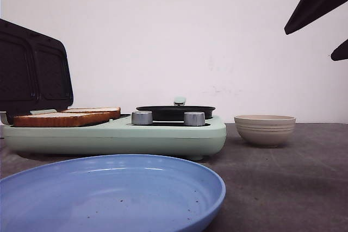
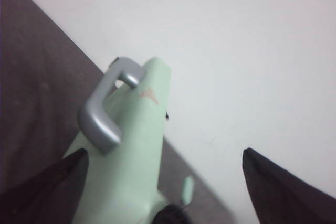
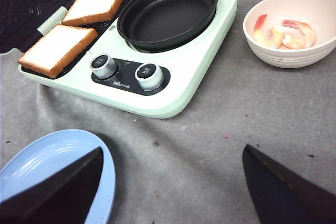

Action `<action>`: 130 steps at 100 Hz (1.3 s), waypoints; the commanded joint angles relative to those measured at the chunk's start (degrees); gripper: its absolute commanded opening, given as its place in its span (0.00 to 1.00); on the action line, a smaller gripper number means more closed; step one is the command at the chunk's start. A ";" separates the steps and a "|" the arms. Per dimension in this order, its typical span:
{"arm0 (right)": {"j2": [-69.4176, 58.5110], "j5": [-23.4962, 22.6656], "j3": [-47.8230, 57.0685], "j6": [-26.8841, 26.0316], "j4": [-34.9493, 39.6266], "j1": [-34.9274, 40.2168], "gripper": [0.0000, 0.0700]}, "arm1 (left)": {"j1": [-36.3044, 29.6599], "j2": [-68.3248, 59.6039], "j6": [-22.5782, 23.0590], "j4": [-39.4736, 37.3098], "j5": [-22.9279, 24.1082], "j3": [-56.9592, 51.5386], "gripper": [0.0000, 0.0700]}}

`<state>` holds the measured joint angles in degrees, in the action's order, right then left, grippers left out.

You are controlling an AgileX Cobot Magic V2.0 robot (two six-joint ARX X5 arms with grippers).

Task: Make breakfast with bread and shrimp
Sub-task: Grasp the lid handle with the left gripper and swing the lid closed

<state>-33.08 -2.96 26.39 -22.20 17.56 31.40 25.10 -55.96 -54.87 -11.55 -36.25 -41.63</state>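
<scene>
The right claw [image 3: 168, 182] is wide apart and holds nothing. It hangs high over the bench [image 3: 236, 124]. The left claw [image 2: 163, 187] is wide apart too, up by the lid [image 2: 131, 145] and its grey handle [image 2: 102, 114].

Two bread [image 3: 79, 30] slices lie flat on the grill side of the green cooker [image 3: 178, 93]. The pan [image 3: 168, 11] beside them has nothing in it. The shrimp [image 3: 283, 34] sit in the bowl [image 3: 294, 59], just beside the cooker. A blue plate [image 3: 47, 161] waits close by.

I think the shrimp go next. The right claw should drop straight down into the bowl, pinch one shrimp softly, and not bump the rim.
</scene>
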 commanded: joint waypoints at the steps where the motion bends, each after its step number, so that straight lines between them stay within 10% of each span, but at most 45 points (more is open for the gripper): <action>1: -0.13 -0.04 0.17 0.98 -0.33 0.35 0.74 | 0.52 -3.67 -10.69 -5.86 -1.99 -1.01 0.73; 22: -0.13 -0.02 0.17 1.22 -0.37 0.35 0.74 | 0.55 -14.32 -22.45 -19.08 -4.79 -1.03 0.73; 86: -0.15 0.00 0.17 1.22 -0.39 0.35 0.74 | -0.81 -26.60 -23.23 -24.48 -5.05 -1.11 0.70; 112: -0.17 0.00 0.17 1.22 -0.37 0.35 0.74 | -1.68 -27.95 -22.77 -24.48 -4.94 -2.49 0.58; 130: -0.17 0.00 0.17 1.20 -0.37 0.35 0.74 | -1.99 -28.11 -22.43 -24.48 -4.74 -3.96 0.29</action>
<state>-33.08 -2.96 26.39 -21.28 17.56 31.40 22.98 -83.20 -77.54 -35.42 -40.77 -44.47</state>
